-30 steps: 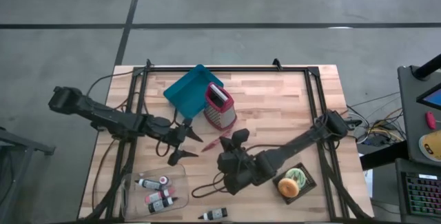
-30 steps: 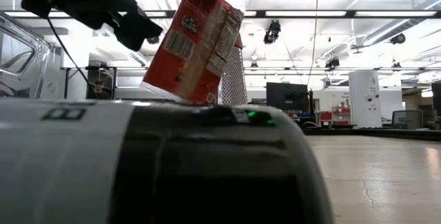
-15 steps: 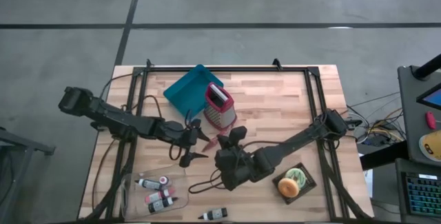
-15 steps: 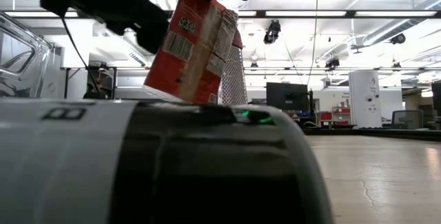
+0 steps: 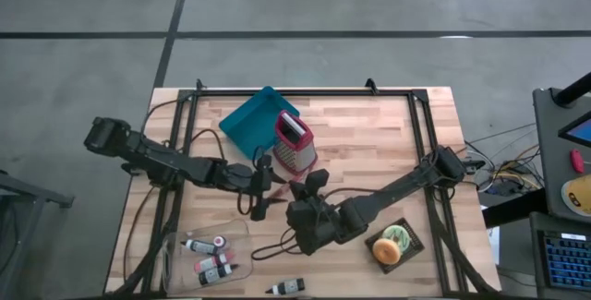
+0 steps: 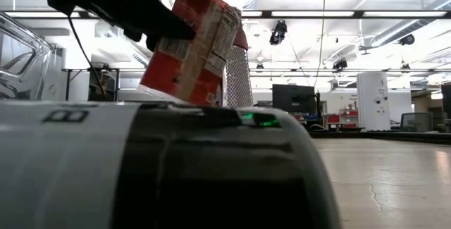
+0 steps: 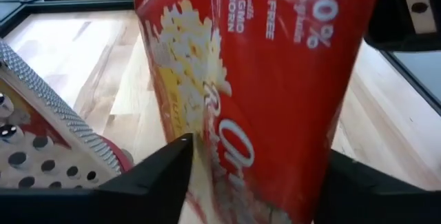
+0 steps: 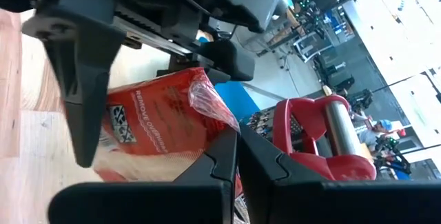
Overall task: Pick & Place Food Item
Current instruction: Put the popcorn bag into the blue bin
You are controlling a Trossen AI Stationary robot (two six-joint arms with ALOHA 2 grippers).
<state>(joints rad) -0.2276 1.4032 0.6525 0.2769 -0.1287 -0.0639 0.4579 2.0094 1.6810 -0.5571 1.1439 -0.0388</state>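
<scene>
A red popcorn bag (image 6: 194, 46) hangs upright over the table's middle, between my two grippers. My right gripper (image 5: 309, 187) is above it and shut on its top. My left gripper (image 5: 261, 192) has come in from the table's left, and in the left wrist view the popcorn bag (image 7: 255, 79) fills the gap between its two fingers. The bag's lower end is hidden behind a black-and-white cylinder (image 6: 155, 165) in the low view. My left gripper has the bag's body between its two fingers, one finger (image 7: 169, 165) at each side (image 7: 207, 148). It comes in nearly level from the table's left. The bag stands upright between the fingers. My right gripper pinches the bag's crimped top edge (image 8: 207, 103) between its two shut fingers (image 8: 220, 158), slanting in from the table's right. The bag hangs below them, slightly tilted.
A red-framed box grater (image 5: 294, 143) stands just beyond the bag, with a teal tray (image 5: 251, 120) behind it. Near the front left a clear bin (image 5: 211, 254) holds small bottles, and one bottle (image 5: 288, 287) lies at the front edge. A round pastry (image 5: 392, 243) sits front right.
My left gripper has moved toward the table's right, up to the bag, and its fingers have begun to close around the bag. The bag has tipped slightly in my right gripper's hold. My right gripper has stayed in place.
</scene>
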